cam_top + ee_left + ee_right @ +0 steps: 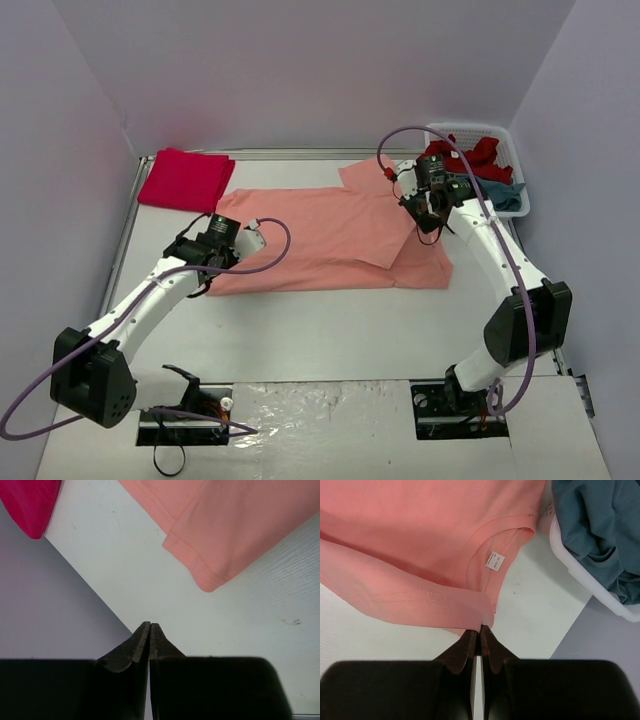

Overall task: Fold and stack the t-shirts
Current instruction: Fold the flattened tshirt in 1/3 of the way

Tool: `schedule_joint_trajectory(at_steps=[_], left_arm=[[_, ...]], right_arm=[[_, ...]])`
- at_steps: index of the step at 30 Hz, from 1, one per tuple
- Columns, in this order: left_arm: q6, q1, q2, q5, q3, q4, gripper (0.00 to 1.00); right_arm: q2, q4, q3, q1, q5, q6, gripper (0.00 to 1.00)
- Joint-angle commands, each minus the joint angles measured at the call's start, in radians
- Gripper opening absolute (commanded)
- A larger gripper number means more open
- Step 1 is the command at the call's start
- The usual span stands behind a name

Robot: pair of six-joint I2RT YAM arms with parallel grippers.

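Note:
A salmon-orange t-shirt [320, 240] lies spread across the middle of the table, its right side folded over in a flap. My right gripper [430, 215] is shut on the edge of that flap, beside the collar and its white label [495, 560]; the cloth sits pinched at the fingertips of the right gripper [480, 628]. My left gripper [198, 262] is shut and empty just left of the shirt's left edge. In the left wrist view the left gripper [150, 625] is over bare table, with a salmon corner [210, 575] ahead. A folded crimson t-shirt [185, 178] lies at the back left.
A white slotted basket [470, 130] at the back right holds a crimson tee [470, 155] and a teal-blue tee [500, 192]. The basket rim [580, 572] is close to the right of my right gripper. The left wall [45, 610] borders the table near my left gripper.

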Motion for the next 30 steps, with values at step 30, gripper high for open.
schedule_joint_trajectory(at_steps=[30], left_arm=[[-0.001, 0.018, 0.039, -0.007, -0.096, 0.133, 0.02]], right_arm=[[0.386, 0.004, 0.236, -0.007, 0.214, 0.038, 0.00]])
